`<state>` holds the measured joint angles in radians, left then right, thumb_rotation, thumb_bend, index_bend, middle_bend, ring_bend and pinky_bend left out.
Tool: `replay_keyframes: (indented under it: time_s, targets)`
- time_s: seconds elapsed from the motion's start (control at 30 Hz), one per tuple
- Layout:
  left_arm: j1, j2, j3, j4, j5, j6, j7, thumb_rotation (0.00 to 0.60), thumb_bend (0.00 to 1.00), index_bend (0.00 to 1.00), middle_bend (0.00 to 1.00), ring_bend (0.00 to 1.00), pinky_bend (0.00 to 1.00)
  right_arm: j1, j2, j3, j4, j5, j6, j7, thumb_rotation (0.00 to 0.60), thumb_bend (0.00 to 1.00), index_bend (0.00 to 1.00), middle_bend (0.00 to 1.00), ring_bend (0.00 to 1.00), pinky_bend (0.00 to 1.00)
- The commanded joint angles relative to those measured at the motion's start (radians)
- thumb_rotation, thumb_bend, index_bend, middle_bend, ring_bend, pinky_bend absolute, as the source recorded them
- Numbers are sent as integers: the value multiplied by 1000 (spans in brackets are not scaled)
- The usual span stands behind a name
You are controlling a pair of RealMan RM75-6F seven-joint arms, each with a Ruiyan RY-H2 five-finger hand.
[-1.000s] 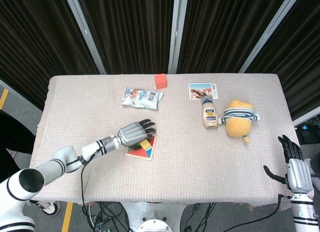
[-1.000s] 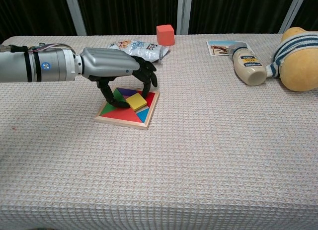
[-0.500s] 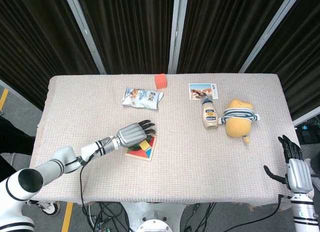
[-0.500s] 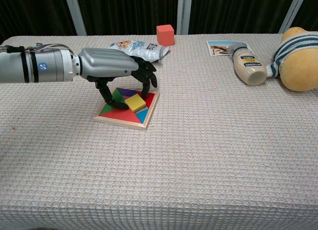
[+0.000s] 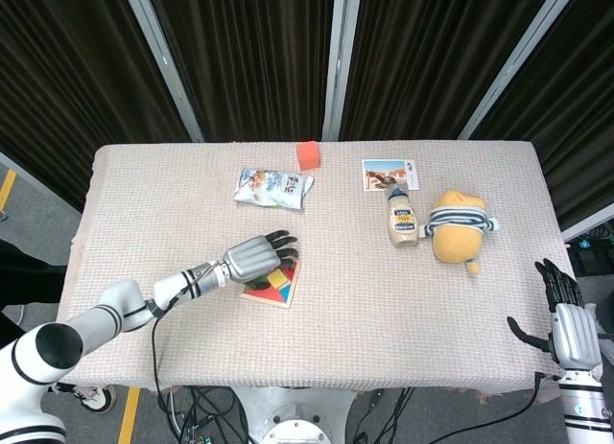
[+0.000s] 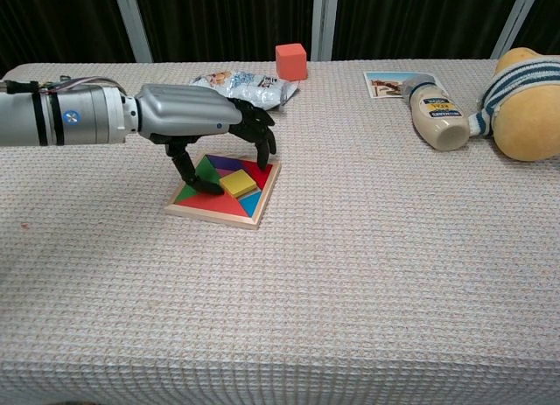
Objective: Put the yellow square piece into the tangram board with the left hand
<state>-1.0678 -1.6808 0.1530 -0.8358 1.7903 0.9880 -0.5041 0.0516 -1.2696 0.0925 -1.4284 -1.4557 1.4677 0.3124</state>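
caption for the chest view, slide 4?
Left hand arched over the tangram board, fingers around the yellow square piece lying among the colored pieces.

A robot test lab — black curtains point(image 5: 249, 51) with grey posts point(image 5: 334, 60) behind a cloth-covered table point(image 5: 480, 300), cables point(image 5: 211, 410) hanging under its near edge.

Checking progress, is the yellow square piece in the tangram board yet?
In, resting on the other pieces: the yellow square piece lies within the wooden tangram board; whether flush, cannot tell.
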Motion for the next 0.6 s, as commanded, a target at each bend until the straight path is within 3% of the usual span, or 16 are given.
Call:
replay_keyframes:
  time_s: [0.03,0.23,0.47,0.6]
  targets:
    - [2,12,-8,-10,-8,5,13,600,249,289,183,0,66,-1,0,0,1,1,2,2,600,146,0,0,0,0]
    - [17,53,-32,-44,-48,-6,65,600,246,285,183,0,66,-3,-2,2,8,4,1,12,600,146,0,0,0,0]
    - [42,55,-90,-76,-124,-17,130,600,132,277,183,0,61,0,-3,4,8,1,2,9,600,149,0,0,0,0]
    - [49,35,-110,-75,-141,-10,150,600,117,277,183,0,54,2,-5,4,7,4,-3,8,600,149,0,0,0,0]
